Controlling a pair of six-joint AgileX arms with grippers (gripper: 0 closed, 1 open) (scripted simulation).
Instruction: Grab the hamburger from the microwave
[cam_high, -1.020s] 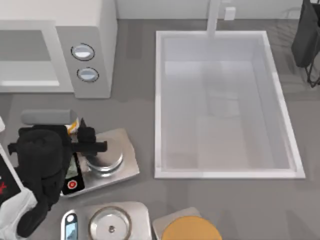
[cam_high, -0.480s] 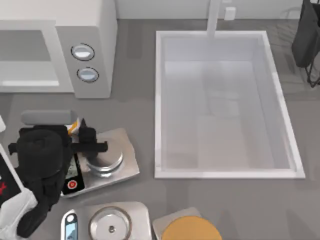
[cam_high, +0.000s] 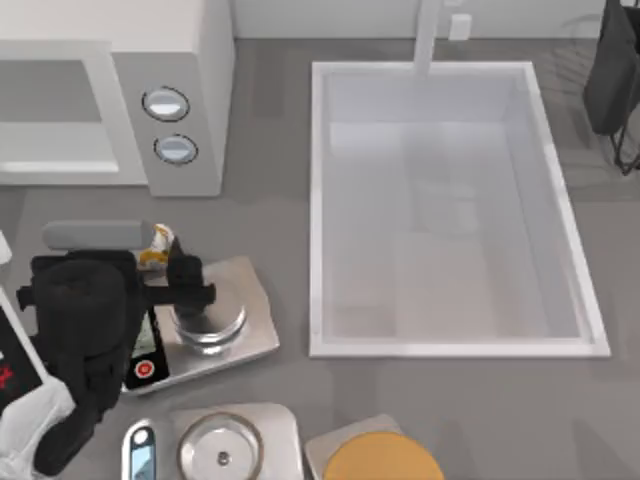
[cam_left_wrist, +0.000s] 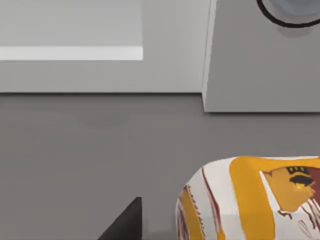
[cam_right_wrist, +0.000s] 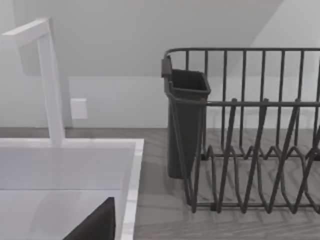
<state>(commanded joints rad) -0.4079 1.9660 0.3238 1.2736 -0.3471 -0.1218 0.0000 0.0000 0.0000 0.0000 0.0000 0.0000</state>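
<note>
- Hamburger (cam_high: 155, 247) is sitting out on the grey bench (cam_high: 270, 215), near the bench's left edge, in front of the microwave (cam_high: 110, 95) and not inside it.
- It is showing as a small cream-white lump with yellow-orange patches, partly covered by the black left arm; in the left wrist view the hamburger (cam_left_wrist: 250, 200) is lying on the bench surface with orange and dark red markings on white.
- The microwave is standing at the back left corner of the bench, its grey cavity facing forward and its two round knobs (cam_high: 166, 104) sitting on the side panel.
- The left hand (cam_high: 180, 268) is hanging right beside the hamburger, over the back edge of a silver scale (cam_high: 255, 320); I cannot tell if its fingers are open or closed, or if they are touching the hamburger.
- A round metal pan (cam_high: 210, 325) is resting on this scale, just beside the left hand.
- A second scale with a round pan (cam_high: 220, 445) and a flat orange disc (cam_high: 383, 460) are lying along the front edge of the bench.
- The white sink (cam_high: 565, 230) is taking the middle and right part of the bench, with the faucet (cam_high: 428, 35) at its back edge.
- In the right wrist view a dark dish rack (cam_right_wrist: 250, 130) with a cutlery cup is standing beside the sink rim (cam_right_wrist: 131, 190); the right arm is staying parked out of the top view.
</note>
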